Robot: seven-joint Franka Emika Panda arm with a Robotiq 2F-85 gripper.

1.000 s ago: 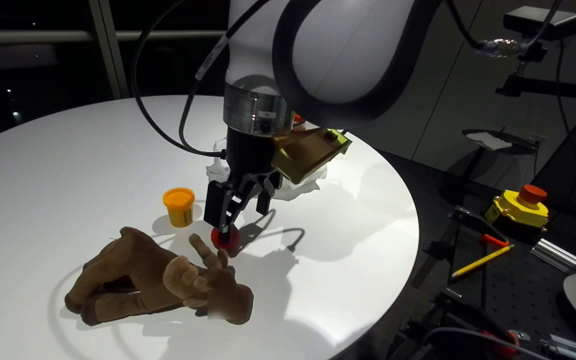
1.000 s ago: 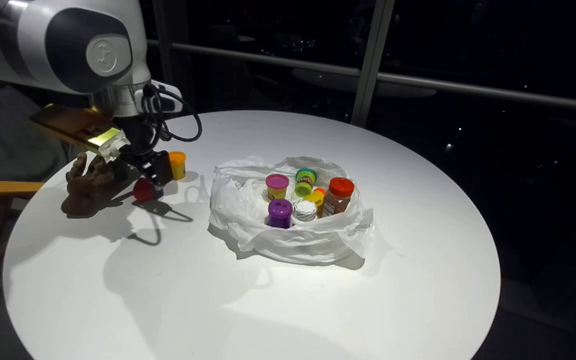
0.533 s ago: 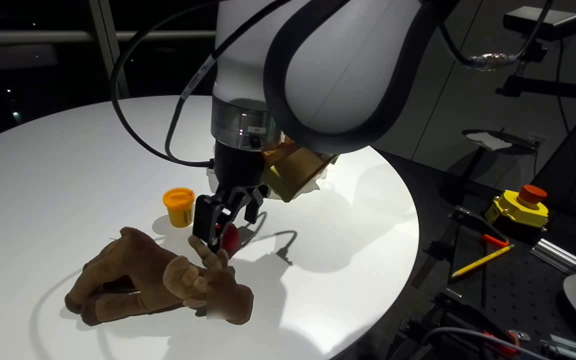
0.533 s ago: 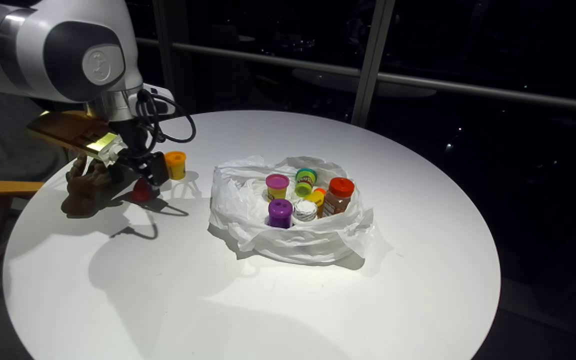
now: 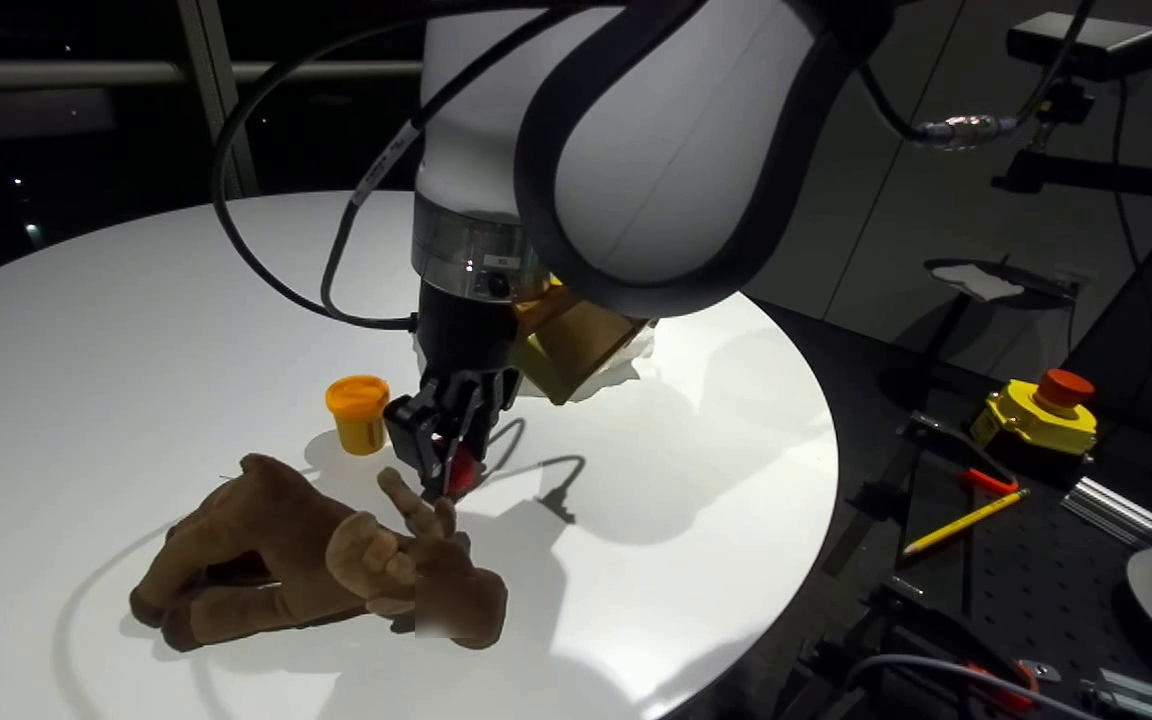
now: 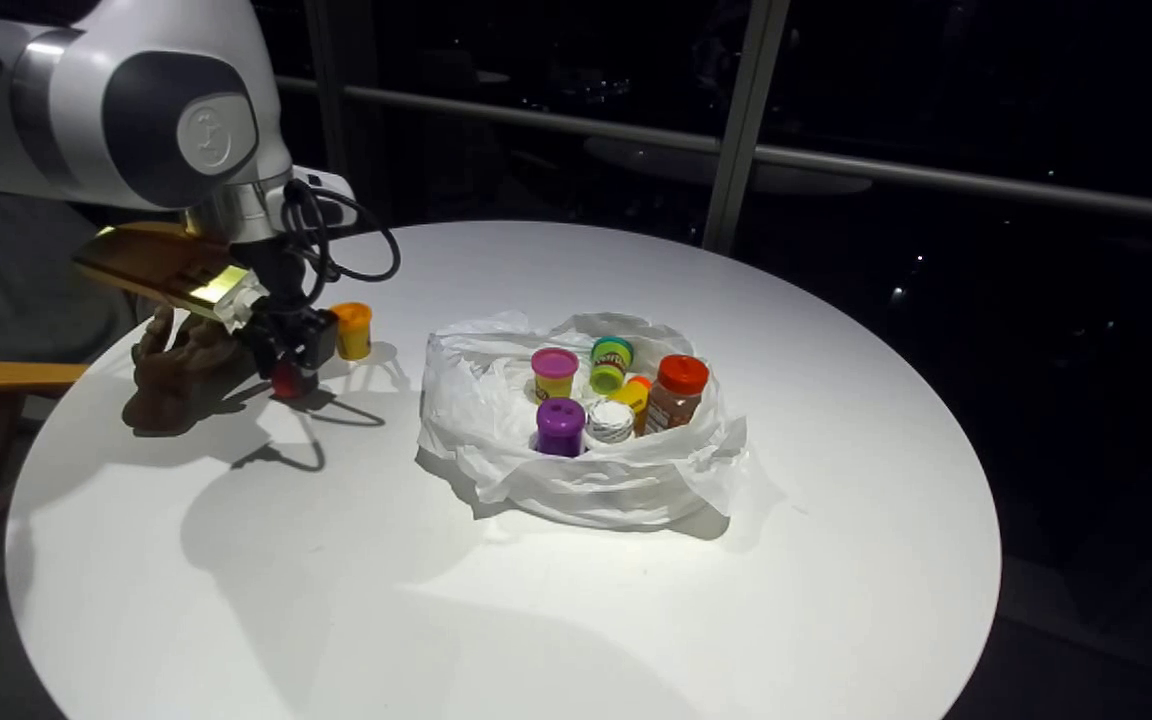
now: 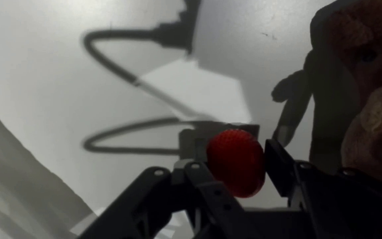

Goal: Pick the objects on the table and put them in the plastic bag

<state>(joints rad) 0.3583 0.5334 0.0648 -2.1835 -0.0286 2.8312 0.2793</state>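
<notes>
The gripper (image 7: 237,158) clasps a red ball (image 7: 235,164), a jaw against either side in the wrist view (roundish, so no long axis to line up). Whether it is off the table (image 6: 836,520) cannot be told. From the jaws, in an exterior view, an orange cup (image 6: 354,334) stands near at two o'clock, the brown plush animal (image 6: 162,390) near at nine; the coming carry should turn on the plastic bag (image 6: 556,485), well apart at three o'clock, with a purple jar (image 6: 561,430) inside.
</notes>
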